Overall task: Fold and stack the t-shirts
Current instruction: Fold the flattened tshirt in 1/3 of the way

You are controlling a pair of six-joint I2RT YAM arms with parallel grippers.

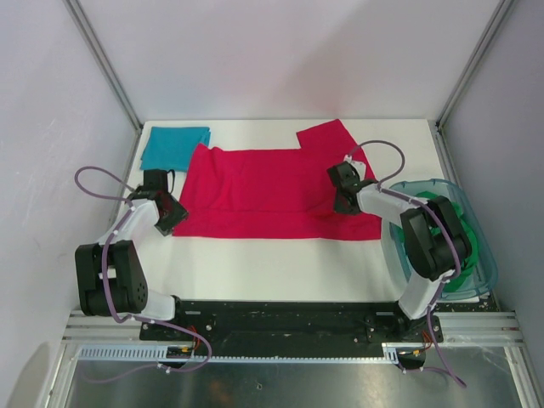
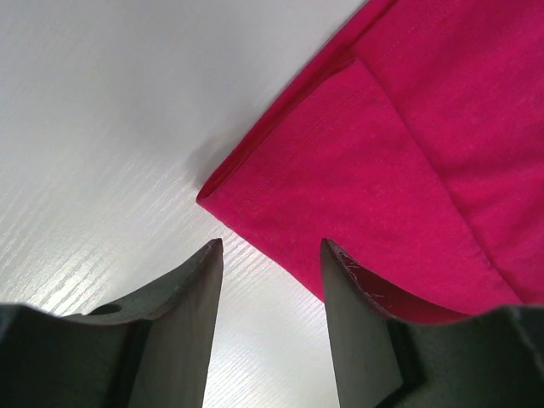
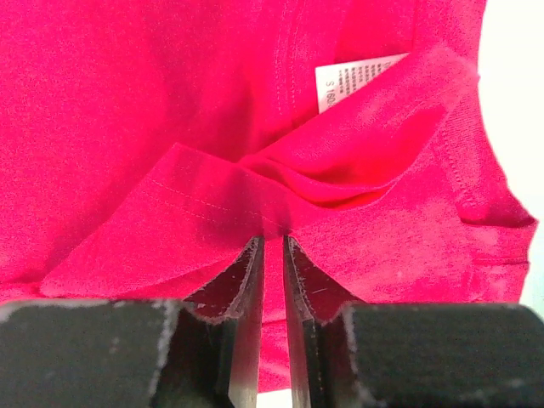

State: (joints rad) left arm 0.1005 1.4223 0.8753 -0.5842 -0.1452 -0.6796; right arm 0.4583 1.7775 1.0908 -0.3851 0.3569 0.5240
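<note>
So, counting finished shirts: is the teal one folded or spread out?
Folded. The teal shirt lies as a small rectangle, no sleeves showing, unlike the red shirt spread wide beside it.

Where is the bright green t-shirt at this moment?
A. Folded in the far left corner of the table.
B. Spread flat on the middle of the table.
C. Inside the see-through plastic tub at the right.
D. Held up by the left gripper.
C: the green t-shirt lies crumpled inside the see-through plastic tub, its cloth showing through the wall.
</note>
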